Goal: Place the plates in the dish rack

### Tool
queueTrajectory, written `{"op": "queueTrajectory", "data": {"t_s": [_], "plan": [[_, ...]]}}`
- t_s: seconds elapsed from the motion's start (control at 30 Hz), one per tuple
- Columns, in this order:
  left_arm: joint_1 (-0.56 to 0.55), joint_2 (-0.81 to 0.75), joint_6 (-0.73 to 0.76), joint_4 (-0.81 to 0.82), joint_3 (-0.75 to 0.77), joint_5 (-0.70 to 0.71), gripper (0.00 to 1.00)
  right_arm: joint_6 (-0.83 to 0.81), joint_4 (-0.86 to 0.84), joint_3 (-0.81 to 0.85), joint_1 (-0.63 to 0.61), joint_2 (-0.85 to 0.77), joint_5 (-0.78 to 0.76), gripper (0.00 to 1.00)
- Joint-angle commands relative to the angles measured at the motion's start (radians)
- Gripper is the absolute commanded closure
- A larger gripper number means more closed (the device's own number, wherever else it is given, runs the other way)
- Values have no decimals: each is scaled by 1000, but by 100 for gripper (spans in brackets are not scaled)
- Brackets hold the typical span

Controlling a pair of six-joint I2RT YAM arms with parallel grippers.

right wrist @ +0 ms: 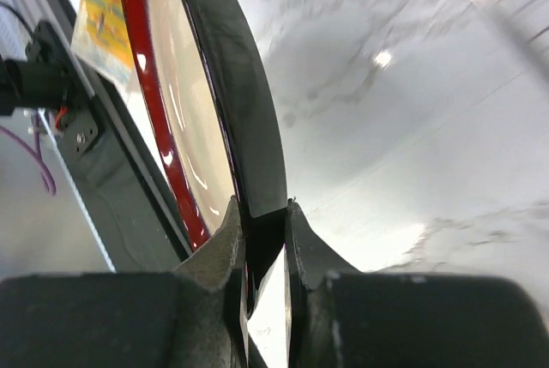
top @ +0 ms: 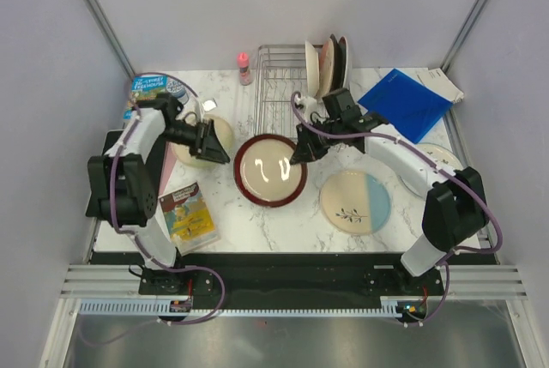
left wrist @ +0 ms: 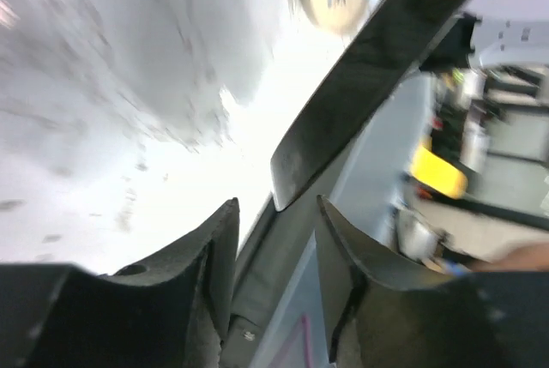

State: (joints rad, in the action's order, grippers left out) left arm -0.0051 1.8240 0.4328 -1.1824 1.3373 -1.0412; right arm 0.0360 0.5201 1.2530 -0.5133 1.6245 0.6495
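The right pincer (right wrist: 264, 214) is pinching the edge of the round cream plate with the dark-red rim (top: 271, 169), held up in the air in front of the silver wire dish rack (top: 279, 76), probably to stand it upright for a slot, while the left pincer (left wrist: 276, 205) is hovering open nearby.

Seven round plates. Four are outside the rack: one dark-red-rimmed cream plate (top: 266, 175), one cream-and-light-blue plate (top: 355, 201), one pale yellow plate (top: 223, 132) and one white plate (top: 443, 156). Three stand in it: one cream plate (top: 311, 66), one second pale plate (top: 327, 59) and one black plate (top: 344, 57). One silver wire dish rack (top: 273, 85). One blue folder (top: 405, 102). Two printed booklets — one blue-covered booklet (top: 147, 92), one yellow-covered booklet (top: 190, 214). One small pink-capped bottle (top: 244, 68). Two robot arms — left arm (top: 129, 171), right arm (top: 446, 205).
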Motion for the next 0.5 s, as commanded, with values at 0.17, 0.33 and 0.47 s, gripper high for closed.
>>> {"op": "queueTrajectory", "data": {"t_s": [0.17, 0.33, 0.47], "plan": [[83, -186, -181, 153, 152, 113, 51, 77, -144, 486, 25, 26, -230, 100], [85, -169, -333, 331, 132, 171, 59, 87, -285, 633, -7, 113, -614, 100], [83, -176, -373, 383, 119, 184, 59, -10, -402, 736, -59, 225, -827, 100]]}}
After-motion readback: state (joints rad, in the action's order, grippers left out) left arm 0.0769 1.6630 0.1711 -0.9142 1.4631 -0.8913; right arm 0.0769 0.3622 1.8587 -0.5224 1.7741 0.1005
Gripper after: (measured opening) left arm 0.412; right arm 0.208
